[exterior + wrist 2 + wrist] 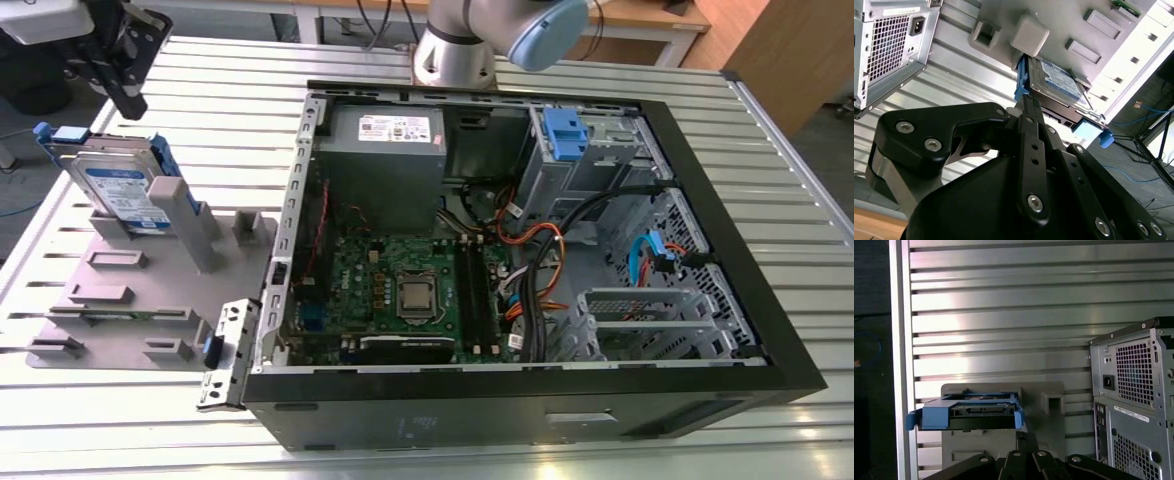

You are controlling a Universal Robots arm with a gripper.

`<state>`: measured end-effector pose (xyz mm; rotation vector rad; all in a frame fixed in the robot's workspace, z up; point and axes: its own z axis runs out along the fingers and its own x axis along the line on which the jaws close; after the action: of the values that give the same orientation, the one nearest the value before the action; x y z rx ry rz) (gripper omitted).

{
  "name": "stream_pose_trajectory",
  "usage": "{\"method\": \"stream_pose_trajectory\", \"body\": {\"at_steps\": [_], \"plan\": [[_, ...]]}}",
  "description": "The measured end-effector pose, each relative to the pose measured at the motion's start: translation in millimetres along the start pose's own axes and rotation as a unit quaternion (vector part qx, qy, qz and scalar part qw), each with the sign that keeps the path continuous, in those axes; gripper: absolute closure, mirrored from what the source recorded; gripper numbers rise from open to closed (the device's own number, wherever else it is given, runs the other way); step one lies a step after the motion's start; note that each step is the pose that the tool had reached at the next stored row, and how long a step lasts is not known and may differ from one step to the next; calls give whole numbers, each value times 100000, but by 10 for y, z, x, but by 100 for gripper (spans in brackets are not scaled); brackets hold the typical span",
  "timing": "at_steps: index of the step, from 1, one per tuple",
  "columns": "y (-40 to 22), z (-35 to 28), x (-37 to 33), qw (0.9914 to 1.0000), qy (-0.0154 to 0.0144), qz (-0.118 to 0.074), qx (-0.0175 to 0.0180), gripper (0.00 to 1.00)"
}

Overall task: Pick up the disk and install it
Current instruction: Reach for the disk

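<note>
1. Slatted metal table (134, 445) spreads under everything you work with.
2. At the exterior view's left, your gripper (131, 108) hangs above the disk and apart from it. In both wrist views the gripper (1026, 100) (1026, 436) looks clenched on nothing, its tips pressed together.
3. Just below it, the disk (118, 190) stands on edge, leaning a little, on a grey fixture plate (120, 300). Upright grey posts brace it. It seems to be stood this way so that its upper edge and blue frame face a grasp from above. It has not been picked up.
4. In the first wrist view you see the disk (971, 412) end-on, with its blue frame toward the camera. The second wrist view shows the disk (1059, 82) with its label side visible.
5. The air above the disk is open. The table's edge lies near it toward the exterior view's left, and the posts crowd its other side.
6. At the centre sits the open computer case (747, 260), near the fixture plate, with a grey power supply (387, 160) at its far end.
7. Toward the exterior view's right, an upright bay (594, 165) with a blue tab (563, 132) stands in the case's far corner. Cables (534, 240) run just beside it, so room there looks tight.
</note>
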<state>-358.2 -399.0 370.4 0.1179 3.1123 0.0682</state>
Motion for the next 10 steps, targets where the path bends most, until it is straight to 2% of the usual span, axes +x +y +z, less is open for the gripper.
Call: {"method": "stream_pose_trajectory", "body": {"at_steps": [10], "plan": [[-7,16,86,100000,-1,2,-1,89]]}}
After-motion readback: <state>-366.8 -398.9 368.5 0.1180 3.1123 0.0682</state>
